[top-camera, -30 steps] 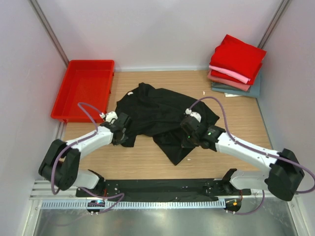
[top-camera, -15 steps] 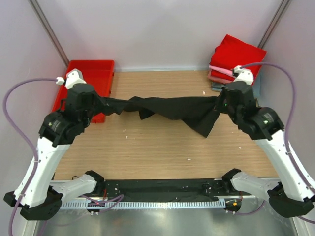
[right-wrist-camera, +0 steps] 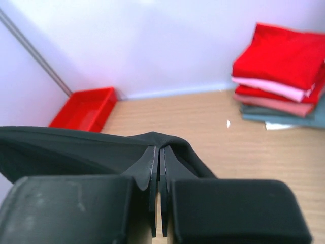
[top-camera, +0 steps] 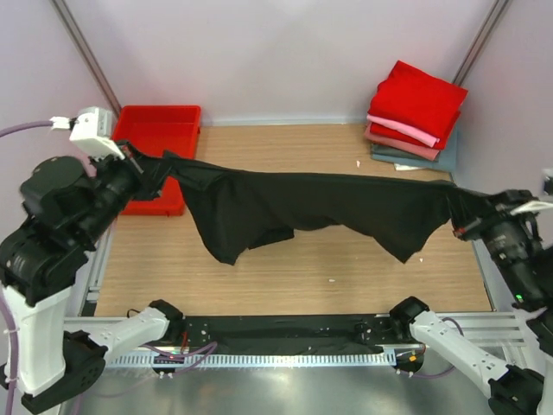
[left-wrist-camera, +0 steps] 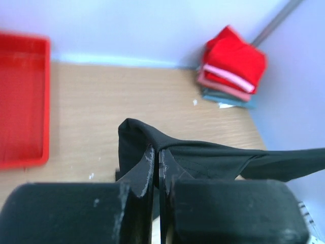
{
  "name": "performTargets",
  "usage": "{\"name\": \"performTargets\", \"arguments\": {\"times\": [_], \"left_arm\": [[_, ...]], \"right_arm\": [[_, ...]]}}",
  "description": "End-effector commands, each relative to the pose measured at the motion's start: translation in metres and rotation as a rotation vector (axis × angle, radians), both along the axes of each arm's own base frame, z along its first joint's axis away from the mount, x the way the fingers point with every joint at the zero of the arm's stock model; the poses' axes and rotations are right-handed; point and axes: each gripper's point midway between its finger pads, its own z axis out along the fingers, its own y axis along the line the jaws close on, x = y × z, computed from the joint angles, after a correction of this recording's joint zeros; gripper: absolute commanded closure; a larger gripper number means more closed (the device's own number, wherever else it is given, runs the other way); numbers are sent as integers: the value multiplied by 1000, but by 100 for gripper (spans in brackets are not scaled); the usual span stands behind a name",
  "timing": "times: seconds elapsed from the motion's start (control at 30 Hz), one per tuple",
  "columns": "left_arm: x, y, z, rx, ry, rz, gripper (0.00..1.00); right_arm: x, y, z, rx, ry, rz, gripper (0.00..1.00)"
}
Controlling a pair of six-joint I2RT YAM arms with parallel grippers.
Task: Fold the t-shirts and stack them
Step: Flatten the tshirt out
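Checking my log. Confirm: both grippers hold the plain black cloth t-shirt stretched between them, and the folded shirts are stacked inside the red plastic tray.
One error: the top external view shows the folded shirts stacked on the wooden table, far right, apart from the red plastic tray. The left gripper and right gripper do stretch the plain black cloth t-shirt.

My left arm [top-camera: 52, 216]: white links, black joints;
My cable [top-camera: 22, 128]: purple, white plug;
My left gripper [left-wrist-camera: 156, 150]: black, edges scuffed pale
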Motion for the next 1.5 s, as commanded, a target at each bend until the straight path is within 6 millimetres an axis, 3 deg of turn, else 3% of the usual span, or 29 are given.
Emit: {"name": "performTargets", "arguments": {"times": [0.0,0.13,0.27,0.37,0.4,0.5,0.6,0.63,0.67,0.7,0.73,0.8,0.83,0.87,0.9,0.93,0.97,1.0,1.03,1.07,1.1,1.13,1.2,1.27,1.3,1.33,1.37,1.4,1.47], "left_arm": [[-40,16,68,4,-296,-75,100],[-77,21,111,-33,-486,-145,100],[-105,10,131,-8,-608,-245,100],[-104,17,141,37,-657,-172,100],[-92,20,143,46,-645,-131,100],[-54,21,136,51,-547,-78,100],[-6,20,111,60,-413,-23,100],[30,19,90,79,-314,13,100],[47,20,77,88,-265,37,100],[66,18,63,93,-210,52,100],[103,15,29,124,-101,80,100],[145,10,-18,164,27,102,100],[187,6,-72,211,161,126,100],[205,4,-101,235,230,133,100],[222,2,-129,260,294,140,100],[239,0,-164,292,382,139,100],[270,-7,-206,329,479,134,100],[284,-11,-235,354,549,128,99],[285,-13,-256,382,638,119,95],[310,-20,-277,428,665,142,89],[301,-19,-282,479,725,155,77],[303,-21,-281,527,720,161,70],[305,-35,-265,597,648,196,46],[286,-47,-252,634,613,180,36],[289,-54,-237,602,544,187,24],[283,-57,-236,600,536,184,19],[276,-62,-232,591,524,183,18],[264,-57,-223,585,514,193,17],[248,-57,-216,563,519,214,16]], "right_arm": [[-24,-9,38,-5,-188,39,99],[-51,-18,55,14,-309,66,99],[-61,-31,64,68,-372,28,99],[-59,-40,72,115,-427,-23,99],[-53,-47,72,123,-413,-80,99],[-10,-52,59,71,-270,-236,99],[49,-41,28,-33,-70,-371,99],[64,-43,14,-43,-9,-450,99],[97,-26,-10,-111,80,-466,99],[112,-20,-26,-148,125,-487,99],[132,-11,-53,-208,194,-506,99],[178,6,-108,-323,339,-533,99],[196,-3,-134,-327,412,-559,99],[211,-7,-156,-331,471,-571,99],[237,-5,-202,-366,578,-570,99],[249,-12,-222,-356,630,-580,99],[264,-22,-246,-323,697,-575,99],[283,-24,-280,-346,770,-570,95],[301,-23,-284,-343,777,-555,74],[311,-22,-292,-354,810,-526,37],[320,-21,-281,-367,815,-516,30],[327,-18,-299,-396,864,-496,24],[328,-9,-299,-402,872,-436,18],[325,-1,-281,-352,816,-392,15],[317,0,-288,-348,832,-376,14],[310,1,-270,-319,790,-370,14],[306,4,-265,-297,775,-355,14],[296,11,-277,-284,798,-308,14],[283,18,-260,-244,745,-267,14]]}}
